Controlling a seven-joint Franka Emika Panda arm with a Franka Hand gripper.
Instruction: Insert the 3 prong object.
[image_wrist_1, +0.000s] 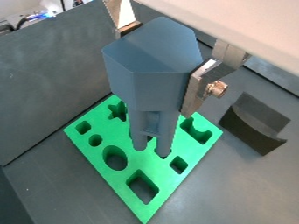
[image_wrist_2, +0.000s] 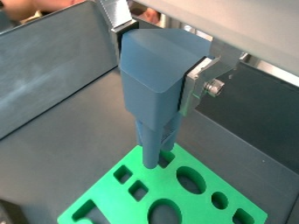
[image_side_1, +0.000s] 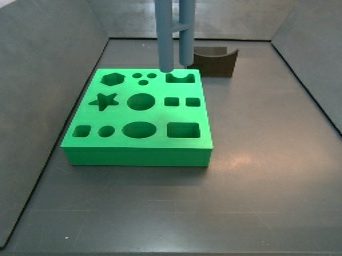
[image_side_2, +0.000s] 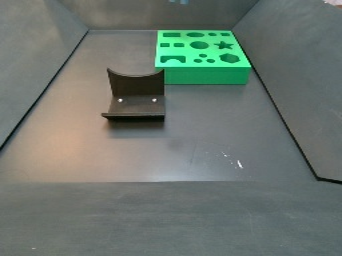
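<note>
My gripper (image_wrist_1: 158, 61) is shut on the 3 prong object (image_wrist_1: 146, 74), a tall blue-grey block with prongs pointing down; both also show in a wrist view, gripper (image_wrist_2: 162, 66) and object (image_wrist_2: 158, 96). A silver finger (image_wrist_1: 201, 86) presses its side. The prongs hang over the green board (image_wrist_1: 142, 185) with several shaped cut-outs. In a side view the prongs (image_side_1: 171, 35) end just above the board's (image_side_1: 140, 140) back edge, by a notched cut-out (image_side_1: 181, 76). I cannot tell whether they touch. The gripper is out of the side view that shows the board (image_side_2: 201, 75) far back.
The dark fixture (image_side_1: 214, 62) stands on the floor just behind and to the right of the board; it also shows in a wrist view (image_wrist_1: 257, 122) and a side view (image_side_2: 134, 97). Grey walls (image_side_1: 54, 90) enclose the floor.
</note>
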